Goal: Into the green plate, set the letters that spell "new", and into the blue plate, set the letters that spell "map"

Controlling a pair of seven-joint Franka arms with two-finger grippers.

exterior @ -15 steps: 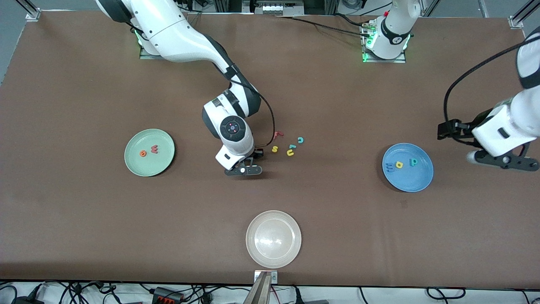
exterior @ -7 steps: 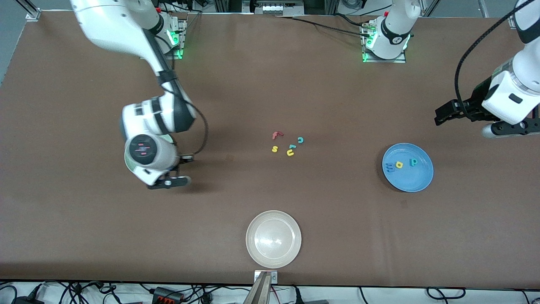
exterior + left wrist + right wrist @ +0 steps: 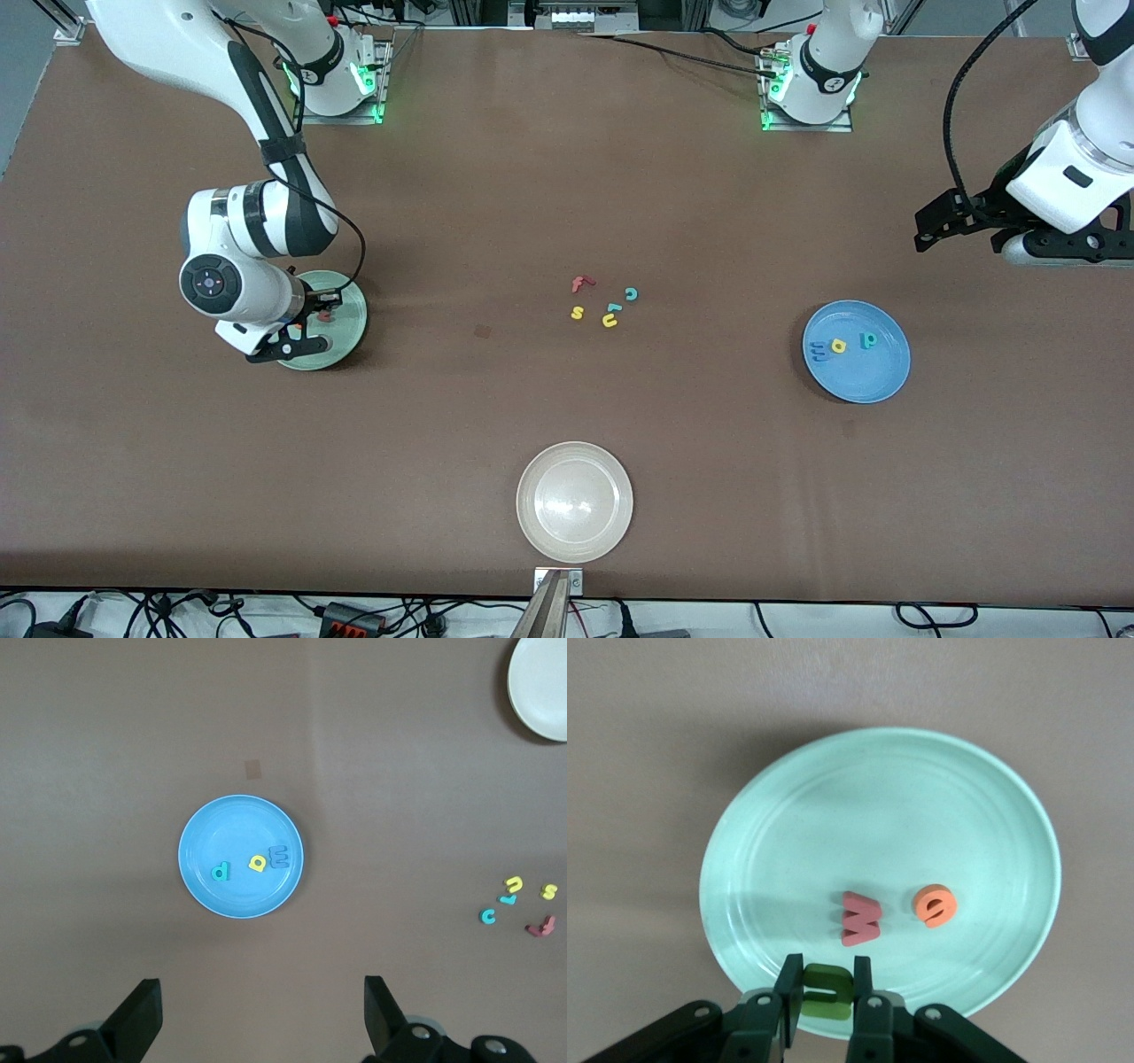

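The right gripper (image 3: 288, 341) hangs over the green plate (image 3: 350, 306), toward the right arm's end of the table, its fingers (image 3: 790, 992) pinched on the green n (image 3: 827, 990). In the right wrist view the n sits upright between the two pads above the plate's rim, while the w (image 3: 860, 918) and the orange e (image 3: 935, 904) lie flat side by side inside the plate, just apart from each other. From the front the arm covers much of the plate, and only a bit of the w (image 3: 325, 315) shows beside the gripper.

Near the table's middle lies a loose cluster of spare letters: a red f (image 3: 580, 283), a yellow s (image 3: 577, 312), a yellow u (image 3: 609, 321), a teal l (image 3: 613, 307) and a teal c (image 3: 631, 294). The l and u are almost touching; the others lie slightly apart. Nearer to the camera than this cluster, at the table's edge, stands an off-white plate (image 3: 611, 532).

Toward the left arm's end lies the blue plate (image 3: 873, 377) with the E (image 3: 820, 351), the a (image 3: 838, 346) and the p (image 3: 869, 339) in a row inside it; the E and a touch, the p lies a little apart.

The left gripper (image 3: 1072, 248) waits in the air over bare table near the blue plate, its fingers (image 3: 140, 1017) spread wide and holding nothing.
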